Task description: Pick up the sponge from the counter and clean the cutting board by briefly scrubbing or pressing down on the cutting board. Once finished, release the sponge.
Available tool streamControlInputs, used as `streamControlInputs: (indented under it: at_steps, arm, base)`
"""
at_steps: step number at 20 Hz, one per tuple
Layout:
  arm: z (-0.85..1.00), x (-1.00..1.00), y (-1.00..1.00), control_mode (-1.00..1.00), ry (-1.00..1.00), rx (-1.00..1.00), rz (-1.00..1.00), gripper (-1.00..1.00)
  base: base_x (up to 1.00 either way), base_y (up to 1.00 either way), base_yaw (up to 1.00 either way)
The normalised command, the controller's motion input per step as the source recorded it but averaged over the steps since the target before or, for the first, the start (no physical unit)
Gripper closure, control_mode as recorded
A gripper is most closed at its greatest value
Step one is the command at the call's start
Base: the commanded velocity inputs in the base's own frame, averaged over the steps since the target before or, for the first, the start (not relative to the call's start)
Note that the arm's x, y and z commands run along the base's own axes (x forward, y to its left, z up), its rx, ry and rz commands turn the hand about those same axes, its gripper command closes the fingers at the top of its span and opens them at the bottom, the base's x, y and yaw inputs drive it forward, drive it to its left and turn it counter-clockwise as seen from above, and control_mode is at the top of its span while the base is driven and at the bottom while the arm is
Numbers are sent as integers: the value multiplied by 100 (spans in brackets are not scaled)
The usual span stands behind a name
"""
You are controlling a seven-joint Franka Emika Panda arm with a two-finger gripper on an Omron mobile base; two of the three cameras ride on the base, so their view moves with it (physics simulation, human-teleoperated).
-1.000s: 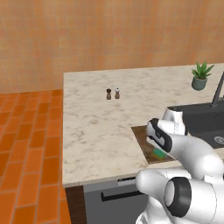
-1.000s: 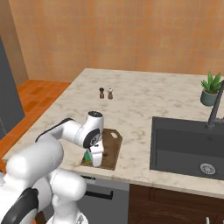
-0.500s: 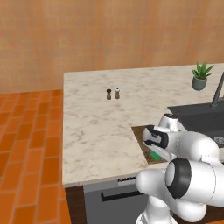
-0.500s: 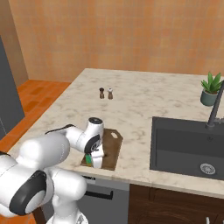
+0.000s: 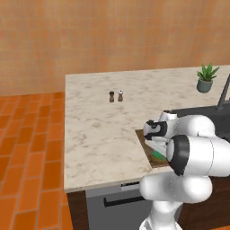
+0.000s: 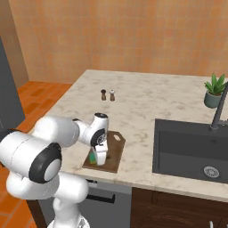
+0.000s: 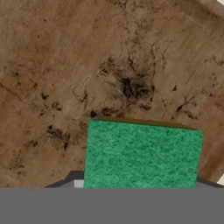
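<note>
The dark brown cutting board (image 6: 112, 148) lies on the marble counter (image 6: 147, 107) near its front edge, just left of the sink. The green sponge (image 7: 142, 153) rests flat on the board (image 7: 109, 65), at its front end. My gripper (image 6: 99, 156) points straight down on the sponge (image 6: 93, 157), and the finger edges show at both of its sides in the hand view, shut on it. In the left base view my arm hides most of the board (image 5: 144, 138); a strip of the sponge (image 5: 158, 155) shows under the gripper (image 5: 157, 149).
Two small shakers (image 6: 107, 94) stand mid-counter behind the board. The dark sink basin (image 6: 191, 149) with its faucet (image 6: 219, 113) lies to the right, and a potted plant (image 6: 214, 91) beyond it. The counter's front edge runs just below the board.
The hand has stayed low over the board's front end with the sponge, shifting only slightly. The arm's elbow has swung, so more of its white body covers the board.
</note>
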Motion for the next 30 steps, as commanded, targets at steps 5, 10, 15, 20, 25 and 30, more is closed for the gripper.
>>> streamControlInputs:
  at_steps: [5, 10, 15, 20, 25, 30]
  arm:
    - [-56, 39, 1, -100, -7, 0, -3, 100]
    - [-38, 46, 4, -100, 0, 0, -3, 100]
    - [-45, 38, 8, -100, -14, 0, -3, 100]
    - [-36, 26, 11, -100, -38, 3, -1, 100]
    - [-31, 23, 13, -100, -45, 9, -1, 100]
    - [-14, 41, 13, -100, -20, 8, -5, 100]
  base:
    - [0, 0, 0]
    - [0, 0, 0]
    - [0, 0, 0]
    - [0, 0, 0]
    - [0, 0, 0]
    - [0, 0, 0]
